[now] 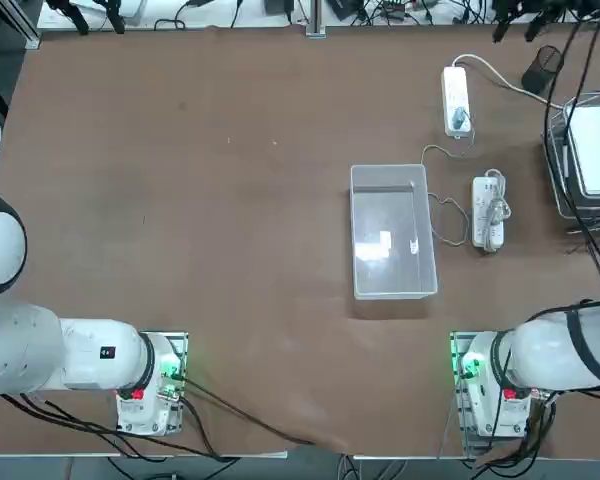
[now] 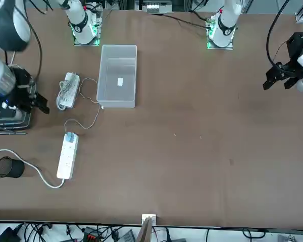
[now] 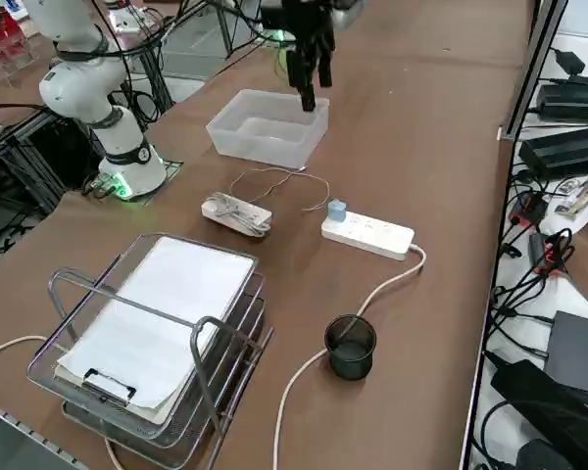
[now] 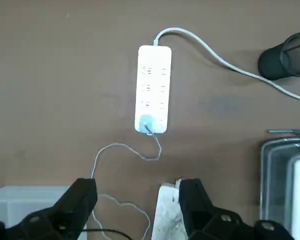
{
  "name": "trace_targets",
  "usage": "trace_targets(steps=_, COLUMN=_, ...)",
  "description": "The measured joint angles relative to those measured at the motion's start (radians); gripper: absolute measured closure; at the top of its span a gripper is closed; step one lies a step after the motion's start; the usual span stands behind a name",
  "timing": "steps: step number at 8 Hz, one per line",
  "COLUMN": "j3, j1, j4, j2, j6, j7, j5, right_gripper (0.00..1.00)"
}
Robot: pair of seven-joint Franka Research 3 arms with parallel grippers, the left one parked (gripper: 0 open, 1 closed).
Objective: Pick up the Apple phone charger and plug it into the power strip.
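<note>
The charger is sitting plugged into the near end of the power strip, its thin cable trailing toward the clear bin. The right gripper is hovering above, at about six o'clock from the strip, fingers spread and apparently holding nothing.

- You have a brown desk carrying everything here.
- The clear tub sits near the middle, on the working arm's side.
- Just beside it lies the short strip, with its cord bundled on top.
- Farther from the arms lies the power strip, its thick lead running loose past the black cup.
- The charger stands plugged in the strip's end socket; its thin cable loops over the desk toward the tub.
- You'll find the wire paper tray at the desk's edge on the right arm's side.
</note>
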Motion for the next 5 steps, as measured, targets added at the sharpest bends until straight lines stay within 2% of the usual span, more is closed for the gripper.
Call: trace_targets(steps=5, j3=-0.009, j1=0.000, j4=0.065, j2=-0.071, j6=-0.177, j7=-0.006, j5=0.000, right_gripper=0.00)
